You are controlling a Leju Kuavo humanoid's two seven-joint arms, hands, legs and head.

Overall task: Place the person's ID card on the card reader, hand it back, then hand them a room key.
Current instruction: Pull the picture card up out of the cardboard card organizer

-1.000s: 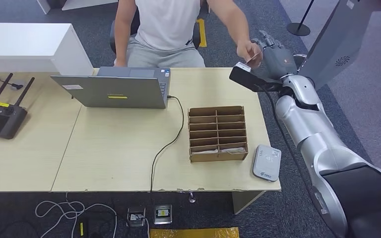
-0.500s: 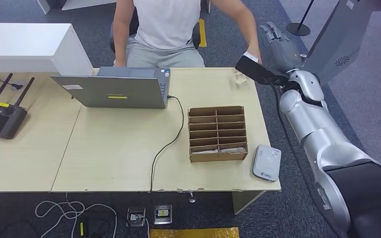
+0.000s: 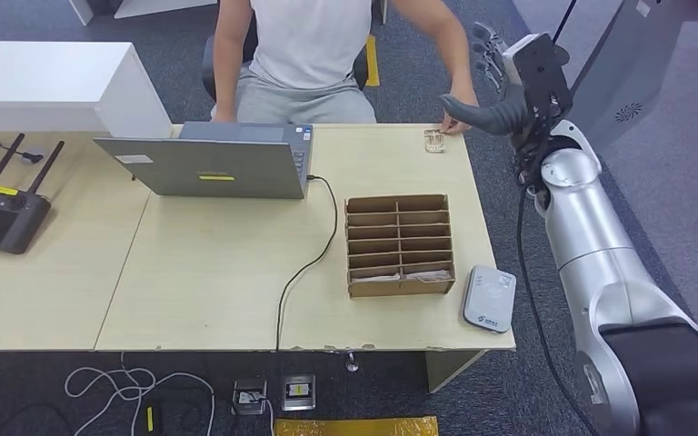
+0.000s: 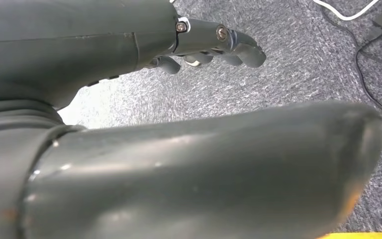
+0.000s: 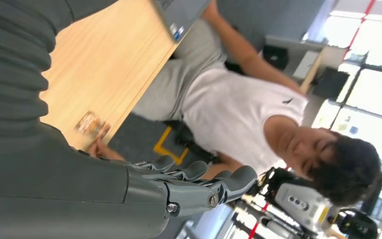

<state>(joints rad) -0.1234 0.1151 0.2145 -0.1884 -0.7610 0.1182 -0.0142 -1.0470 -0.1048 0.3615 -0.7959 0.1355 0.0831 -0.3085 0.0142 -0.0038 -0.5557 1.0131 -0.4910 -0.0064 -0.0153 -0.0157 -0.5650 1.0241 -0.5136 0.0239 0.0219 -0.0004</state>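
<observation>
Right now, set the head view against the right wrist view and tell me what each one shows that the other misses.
Head view alone: the brown cardboard slotted organiser, the pale grey card reader, the black antennaed remote controller.

Right wrist view alone: bright windows behind the person.

Both: the raised right hand, holding nothing; the small patterned card lying on the light wooden table near its far edge; the grey laptop; the seated person in the white sleeveless top.

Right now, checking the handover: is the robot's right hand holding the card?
No. The right hand is raised with nothing in it; the card lies on the table.
</observation>
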